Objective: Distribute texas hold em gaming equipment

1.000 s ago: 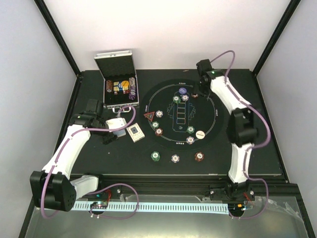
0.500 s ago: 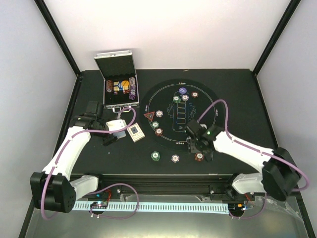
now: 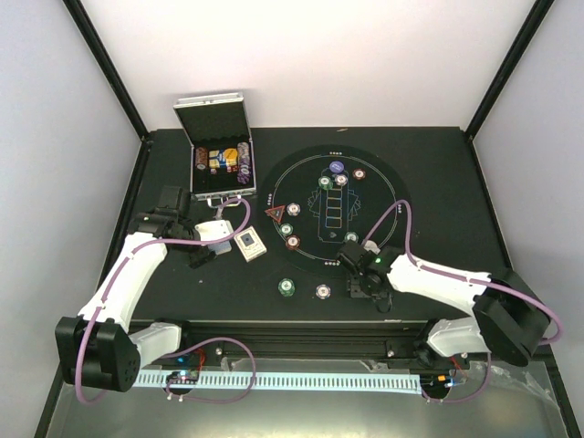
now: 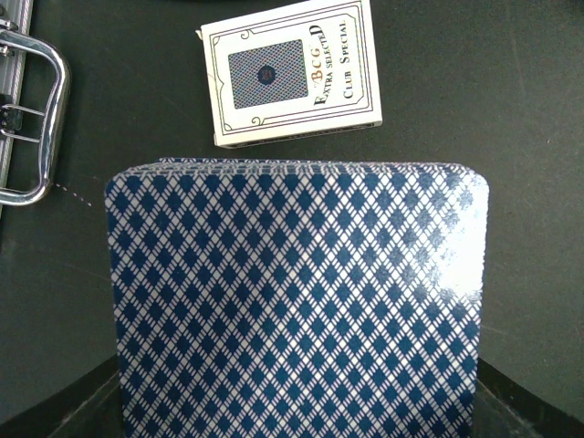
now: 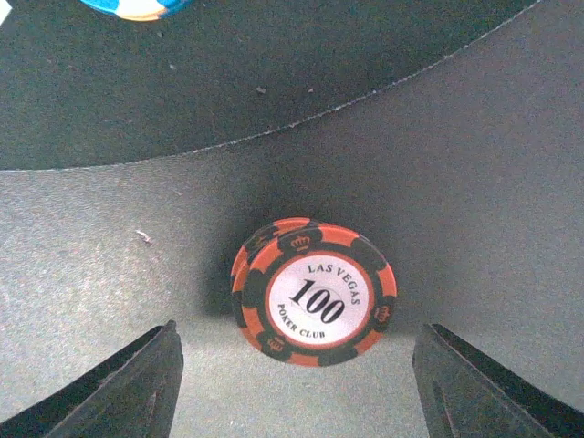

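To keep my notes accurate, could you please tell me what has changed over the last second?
The right gripper swung back from the far side of the mat to the near edge. It now hangs open astride the red 100 chip, not gripping it. The left gripper kept its hold on the deck of cards. The card box and silver case stayed put.

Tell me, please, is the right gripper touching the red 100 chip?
Apart. The right wrist view shows the red 100 chip lying between the right gripper's open fingers, with bare table visible on both sides.
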